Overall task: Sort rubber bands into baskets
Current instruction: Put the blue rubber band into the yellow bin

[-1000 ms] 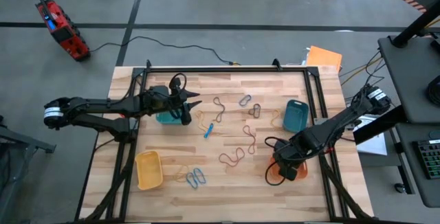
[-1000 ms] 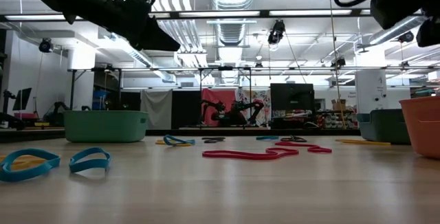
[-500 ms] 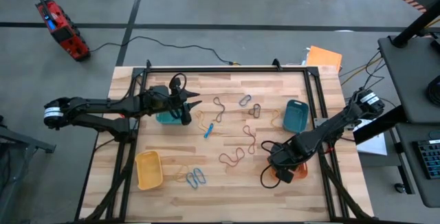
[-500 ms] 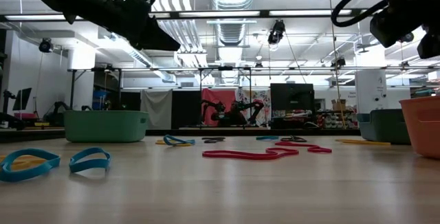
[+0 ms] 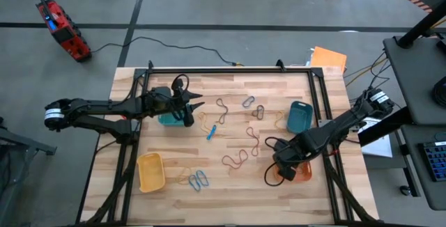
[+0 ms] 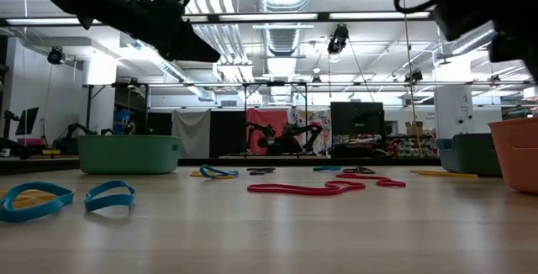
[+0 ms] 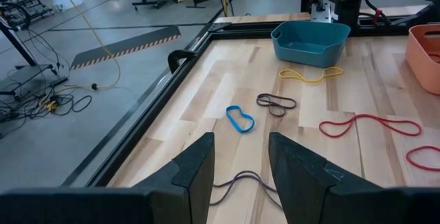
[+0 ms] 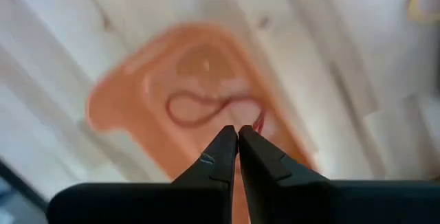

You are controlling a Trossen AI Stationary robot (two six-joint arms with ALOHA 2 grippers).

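Observation:
My right gripper (image 5: 287, 173) points down, shut, over the orange basket (image 8: 137, 100) at the table's near right. A red-brown rubber band (image 8: 206, 107) lies in that basket, one end reaching up to the fingertips. My left gripper (image 7: 240, 169) waits open and empty above the teal-green basket (image 5: 167, 119) at the far left. The blue basket (image 5: 300, 117) stands at the right, the yellow basket (image 5: 150, 171) at the near left. Loose rubber bands lie flat on the wood: red ones (image 5: 235, 159), a blue one (image 5: 211, 132), a yellow one (image 5: 280, 121), a grey one (image 5: 258, 111). My right gripper pinches one end of the red-brown rubber band (image 8: 260, 122) at the tips of its two fingers, coming from above and pointing down. The band hangs slack below the fingers, and its loops lie on the orange basket's floor.
A black frame rail (image 5: 230, 69) runs round the table's edges. Two blue bands (image 5: 198, 179) lie near the yellow basket. A flat orange sheet (image 5: 327, 58) lies beyond the far right corner. Bare wood shows along the near edge.
My right gripper has tipped a little over the orange basket and stays shut; it has not left the basket.

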